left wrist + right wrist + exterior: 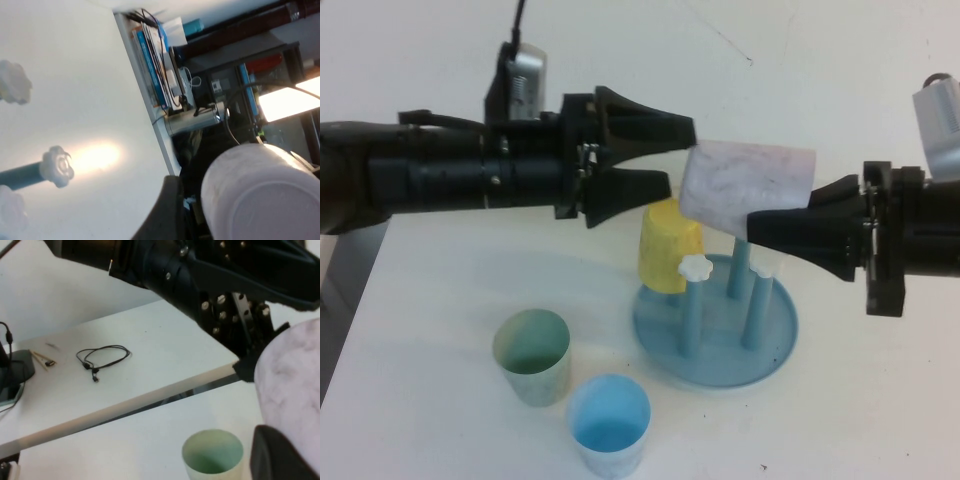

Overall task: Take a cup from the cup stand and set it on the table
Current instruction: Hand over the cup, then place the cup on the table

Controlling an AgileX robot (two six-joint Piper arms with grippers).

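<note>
The right end effector pinched the cup sideways above the cup stand; the left end effector, fingers spread, hovered beside its base.

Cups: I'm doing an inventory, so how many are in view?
4: the pale cup held sideways in the right gripper, yellow cup on the cup stand, green cup and blue cup on the table.

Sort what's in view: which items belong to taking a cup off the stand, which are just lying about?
Job:
- pale pink-white marbled plastic cup, held sideways in shut right gripper
- round blue pegged cup stand
- white table
- left gripper, open beside the cup's base

Lying about:
- yellow cup on a peg
- green cup
- blue cup
- black cable
</note>
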